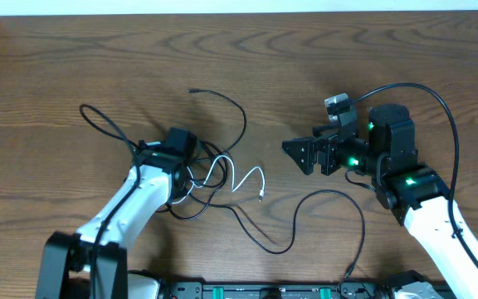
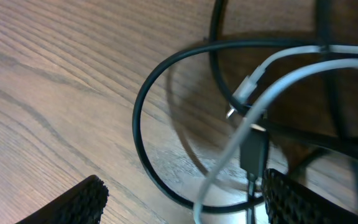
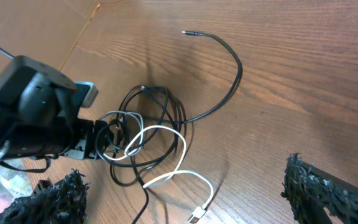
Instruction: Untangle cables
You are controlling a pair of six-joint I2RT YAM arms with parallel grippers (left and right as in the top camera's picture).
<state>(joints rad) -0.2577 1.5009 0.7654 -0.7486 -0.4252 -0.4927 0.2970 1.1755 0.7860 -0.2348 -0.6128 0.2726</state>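
Wood-grain table [image 1: 56,66], black and white cables [image 1: 214,169] tangled beneath left fingers [image 2: 82,200] spread apart, right fingers [image 3: 331,194] apart, empty.

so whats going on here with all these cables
Two robot arms are working on a tangle of thin black and white cables on a wooden table. The left gripper is low over the knot, open, with strands lying between its fingers. The right gripper hovers open off to the right and touches no cable. The knot is not yet undone; only a few ends trail free of it.
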